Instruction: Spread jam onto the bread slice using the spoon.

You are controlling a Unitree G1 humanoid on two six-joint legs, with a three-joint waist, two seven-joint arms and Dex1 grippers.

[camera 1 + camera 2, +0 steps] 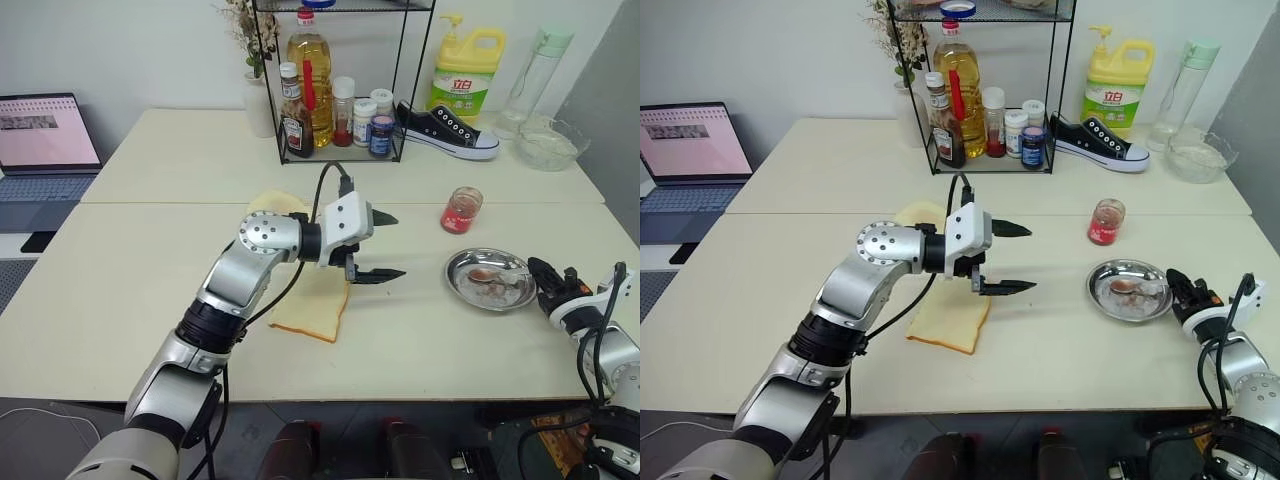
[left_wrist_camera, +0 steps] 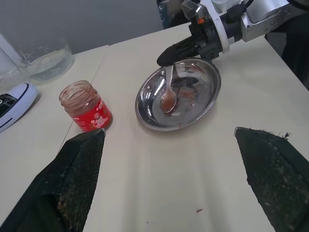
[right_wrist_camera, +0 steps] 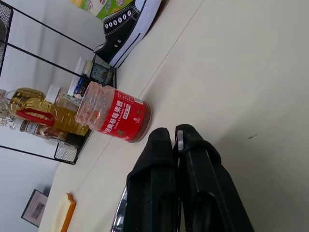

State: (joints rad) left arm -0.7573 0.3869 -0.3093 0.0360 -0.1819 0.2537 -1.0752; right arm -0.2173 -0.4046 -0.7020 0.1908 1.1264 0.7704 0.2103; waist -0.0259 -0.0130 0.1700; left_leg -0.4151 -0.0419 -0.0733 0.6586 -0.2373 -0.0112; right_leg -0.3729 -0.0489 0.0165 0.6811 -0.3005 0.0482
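The bread slice [image 1: 312, 310] lies flat on the table, partly under my left arm. My left gripper [image 1: 398, 244] hangs open and empty well above the table, just past the bread's right edge, pointing toward the round steel dish [image 1: 460, 262]. The spoon [image 2: 168, 96] rests in that dish, its bowl stained red. My right gripper [image 2: 166, 57] is at the dish's right rim, shut on the tip of the spoon's handle; a silver sliver shows between its fingertips [image 3: 164, 137]. The jam jar [image 1: 462, 210] stands lidless behind the dish, red smears inside.
A wire rack [image 1: 330, 90] of bottles, a black sneaker [image 1: 445, 128], a yellow detergent bottle [image 1: 465, 75] and a glass bowl [image 1: 547, 145] line the back. Another pale slice [image 1: 275, 203] peeks out behind my left arm. A laptop [image 1: 45, 135] sits far left.
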